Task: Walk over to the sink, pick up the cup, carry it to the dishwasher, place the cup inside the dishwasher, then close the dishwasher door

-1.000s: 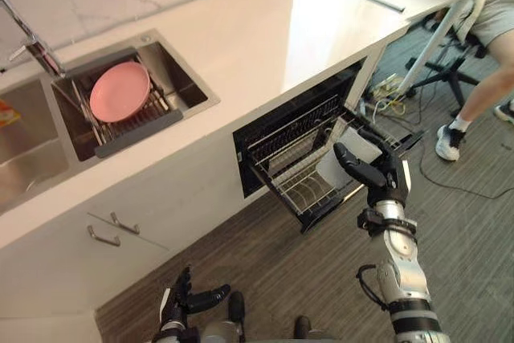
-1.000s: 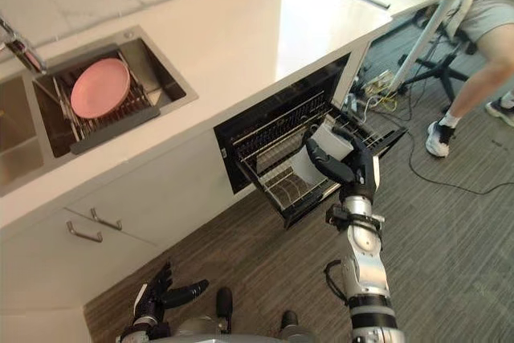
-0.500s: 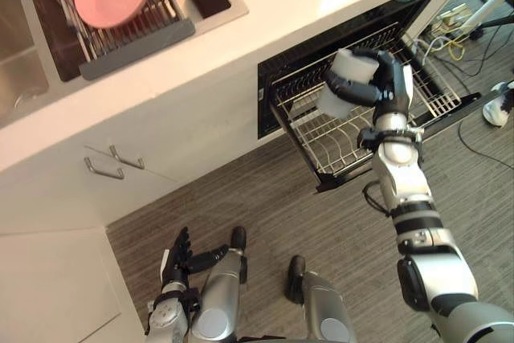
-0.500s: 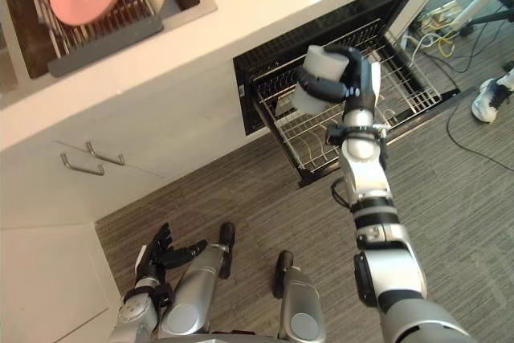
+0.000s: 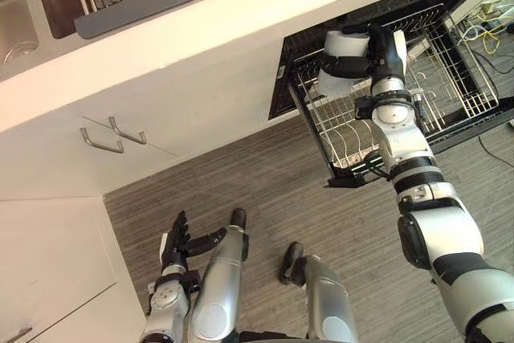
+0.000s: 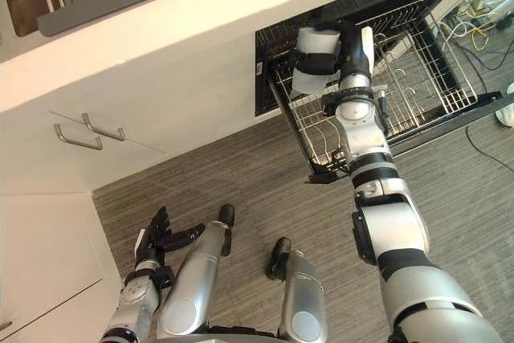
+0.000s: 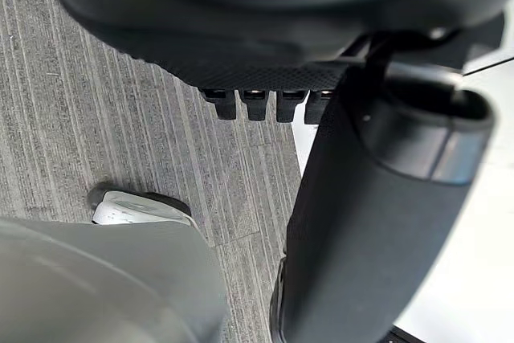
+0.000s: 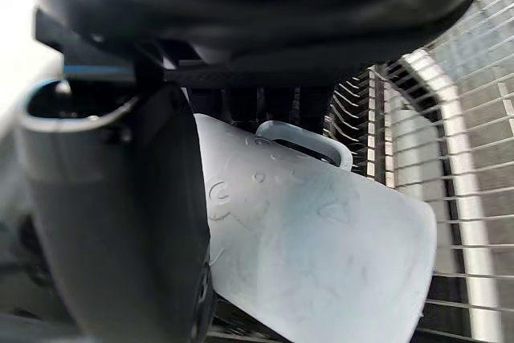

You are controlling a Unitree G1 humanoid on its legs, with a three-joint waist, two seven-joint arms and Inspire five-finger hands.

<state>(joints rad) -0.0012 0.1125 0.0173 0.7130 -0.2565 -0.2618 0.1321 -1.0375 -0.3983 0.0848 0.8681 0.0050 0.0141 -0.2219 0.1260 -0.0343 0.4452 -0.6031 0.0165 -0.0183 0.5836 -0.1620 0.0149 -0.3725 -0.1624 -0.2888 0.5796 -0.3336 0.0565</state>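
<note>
The right hand [image 5: 384, 47] is closed around the white cup [image 5: 340, 79], its dark fingers [image 5: 344, 59] wrapped across the cup's middle. In the right wrist view the thumb [image 8: 120, 222] presses one side of the cup [image 8: 321, 247] and the fingers curl over it beside its small handle. The cup is tilted and sits over the pulled-out wire rack [image 5: 450, 66], at the rack's inner end, just in front of the dark opening of the dishwasher [image 5: 283, 78]. I cannot tell whether the cup touches the rack's wires. The table [image 5: 241, 34] runs just beyond the rack's inner end. The left hand [image 5: 177, 240] hangs well apart from the rack, low over the wood-grain floor [image 5: 265, 190], its fingers straight and spread, holding nothing.
</note>
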